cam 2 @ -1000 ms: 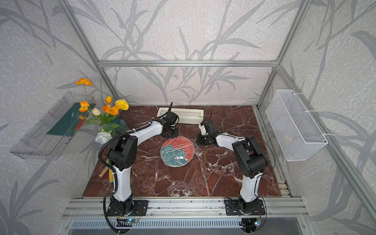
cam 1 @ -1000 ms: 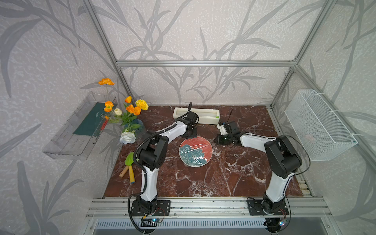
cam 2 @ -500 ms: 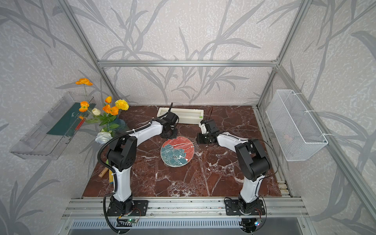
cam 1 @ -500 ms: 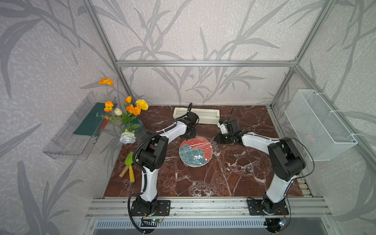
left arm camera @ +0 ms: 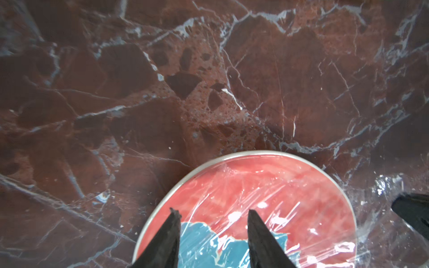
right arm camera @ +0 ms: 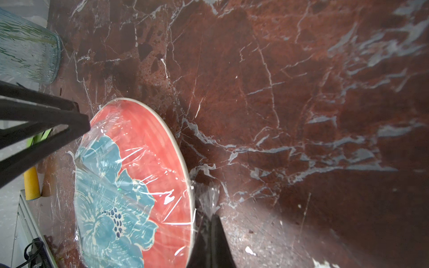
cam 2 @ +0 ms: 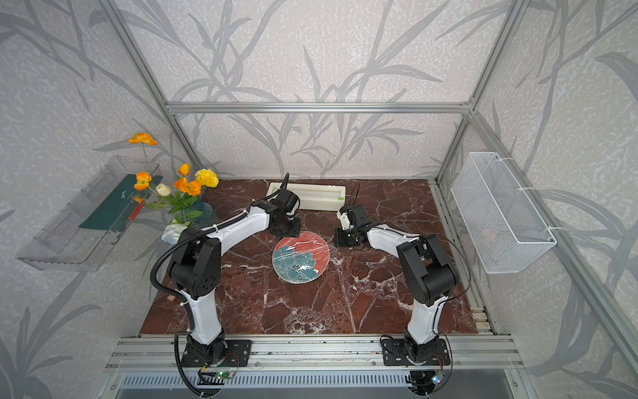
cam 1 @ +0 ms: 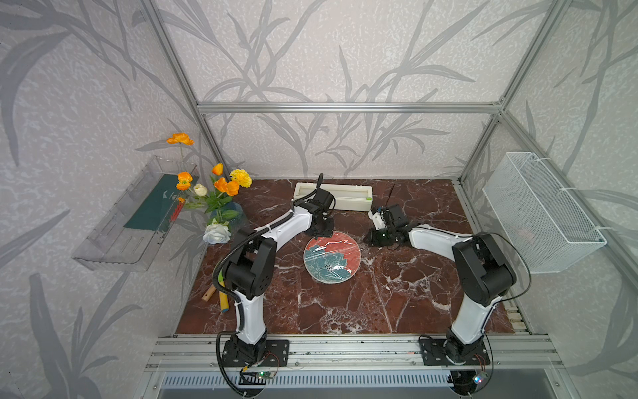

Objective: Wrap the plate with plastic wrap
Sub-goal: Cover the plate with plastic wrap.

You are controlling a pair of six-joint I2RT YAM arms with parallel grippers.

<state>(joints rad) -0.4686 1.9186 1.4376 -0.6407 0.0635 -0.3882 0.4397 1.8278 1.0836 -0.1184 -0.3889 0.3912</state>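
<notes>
Both top views: the plate (cam 1: 332,257) lies flat on the marble table (cam 1: 397,293) between the two grippers, with the plastic wrap (cam 1: 336,246) spread glossy across it. The left gripper (cam 1: 321,233) stands at the plate's far rim. The right gripper (cam 1: 369,239) sits just beside its right edge. Jaw state not readable from here. Left wrist view: jaws apart, nothing between them. Plate and creased film lie directly beneath and ahead of the fingertips (left arm camera: 173,225), and the film spills past the rim onto the table. Right wrist view: jaws together, clamped on a bunched tail of the wrap just off the plate's rim. The plate lies beside the tips, film stretched over it.
</notes>
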